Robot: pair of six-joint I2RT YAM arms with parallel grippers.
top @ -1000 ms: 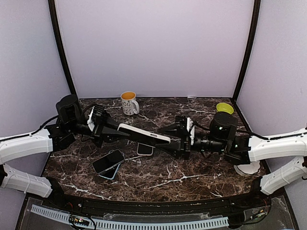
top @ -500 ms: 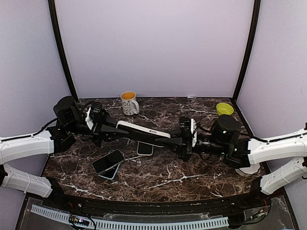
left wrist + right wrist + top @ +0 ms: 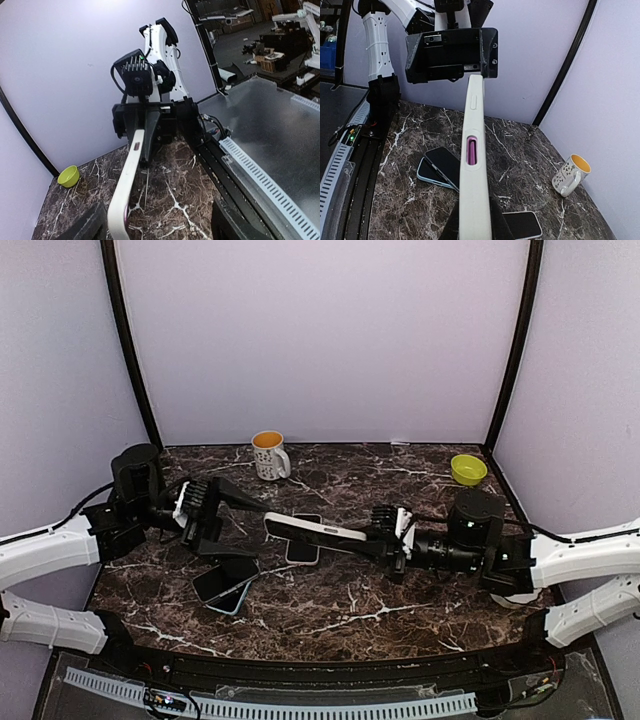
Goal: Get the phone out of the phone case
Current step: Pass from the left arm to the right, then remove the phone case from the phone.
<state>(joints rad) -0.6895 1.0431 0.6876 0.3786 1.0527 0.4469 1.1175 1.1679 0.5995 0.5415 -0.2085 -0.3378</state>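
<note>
The phone case (image 3: 315, 530) is white and long, held level above the table's middle. In the right wrist view the phone case (image 3: 474, 165) runs edge-on away from me, and the purple phone (image 3: 471, 151) shows through a side slot. My right gripper (image 3: 378, 538) is shut on the case's right end, its dark fingers (image 3: 496, 226) pressed on both faces. My left gripper (image 3: 245, 530) stands open just left of the case's free end and apart from it. In the left wrist view the phone case (image 3: 131, 175) lies between the spread fingers (image 3: 90, 225), touching neither.
A mug (image 3: 268, 454) with an orange inside stands at the back. A green bowl (image 3: 467, 468) sits at the back right. A black phone on a light blue case (image 3: 226, 580) lies front left. Another phone (image 3: 303, 550) lies under the held case.
My left gripper has opened, let go of the case and drawn back to the left. The right gripper shut on the other end and now carries the case alone, a little lower and further right.
</note>
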